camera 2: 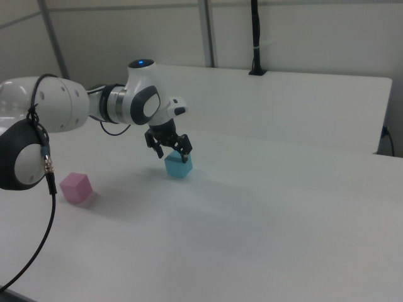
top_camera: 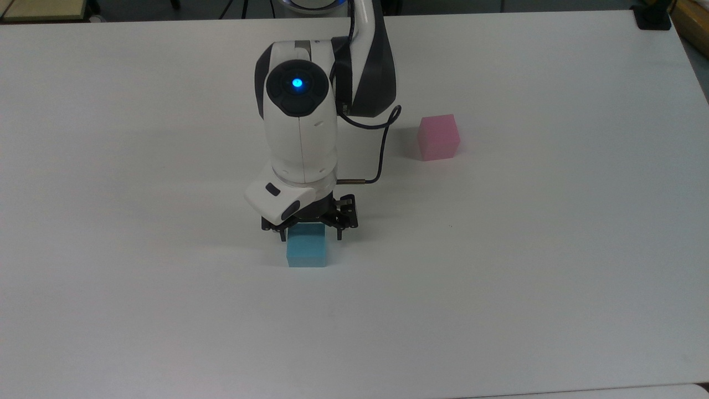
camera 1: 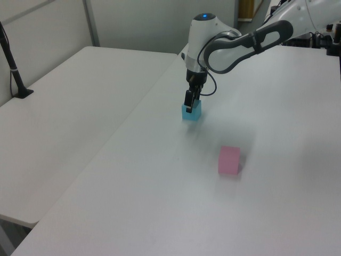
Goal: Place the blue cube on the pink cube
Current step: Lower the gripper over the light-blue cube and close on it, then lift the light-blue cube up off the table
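The blue cube rests on the white table near the middle. Directly over it my gripper is open, one finger on either side of the cube's upper part, pointing straight down. I cannot tell whether the fingers touch the cube. The pink cube sits alone on the table, toward the top view's upper right of the blue cube.
A black clamped post stands at a table edge far from the cubes. A second white table adjoins in the left view's left. My arm's cable loops beside the wrist.
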`<action>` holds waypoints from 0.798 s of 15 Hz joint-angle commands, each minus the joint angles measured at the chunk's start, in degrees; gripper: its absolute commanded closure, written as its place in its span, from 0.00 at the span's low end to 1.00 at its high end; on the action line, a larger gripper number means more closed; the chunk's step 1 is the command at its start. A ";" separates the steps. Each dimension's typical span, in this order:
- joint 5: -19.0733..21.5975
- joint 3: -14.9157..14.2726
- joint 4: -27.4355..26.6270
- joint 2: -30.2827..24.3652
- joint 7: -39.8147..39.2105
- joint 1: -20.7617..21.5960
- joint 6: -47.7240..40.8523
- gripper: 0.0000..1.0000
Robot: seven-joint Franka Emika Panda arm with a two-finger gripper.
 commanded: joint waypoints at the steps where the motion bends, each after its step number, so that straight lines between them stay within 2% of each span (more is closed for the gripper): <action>1: -0.64 -0.31 1.58 1.19 1.42 0.60 1.40 0.03; 2: -1.08 -0.31 1.49 1.19 1.42 0.60 1.40 0.03; 4: -1.35 -0.31 1.49 1.19 1.51 0.51 1.57 0.12; 5: -1.43 -0.31 1.49 1.19 1.42 0.51 1.57 0.23; 6: -1.35 -0.31 1.41 1.19 1.42 0.51 1.57 0.39; 8: -1.35 -0.40 1.32 1.19 1.42 0.51 1.57 0.56; 10: -1.43 -0.40 1.32 1.11 1.25 0.51 1.57 0.66; 12: -1.43 -0.49 1.32 0.76 1.07 0.42 1.40 0.68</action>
